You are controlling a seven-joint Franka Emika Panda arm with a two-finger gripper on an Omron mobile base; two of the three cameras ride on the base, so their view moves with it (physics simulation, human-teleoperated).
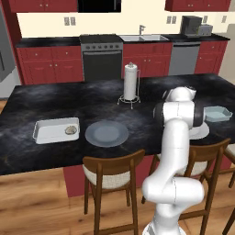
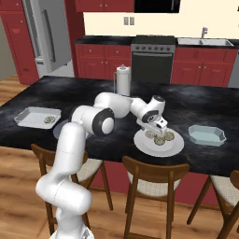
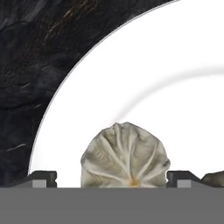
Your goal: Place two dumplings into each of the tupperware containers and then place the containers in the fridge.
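My gripper (image 2: 156, 132) hangs low over a white plate (image 2: 176, 146) that carries dumplings (image 2: 169, 136). In the hand view the gripper (image 3: 113, 179) is open, its two dark fingertips (image 3: 43, 178) on either side of one pleated tan dumpling (image 3: 124, 155) on the plate (image 3: 153, 65). Another dumpling (image 3: 214, 178) peeks in at the right edge. The white tupperware container (image 1: 50, 131) lies on the island's left with one dumpling (image 1: 70, 130) inside. The pale blue-green container (image 1: 216, 113) sits empty at the right. The grey fridge (image 2: 44, 37) stands at the back left.
A round grey plate (image 1: 106, 133) lies between the white container and the arm. A paper towel holder (image 1: 131, 82) stands mid-island. Wooden chairs (image 1: 112, 176) line the island's near edge. The oven, sink and red cabinets run along the far wall.
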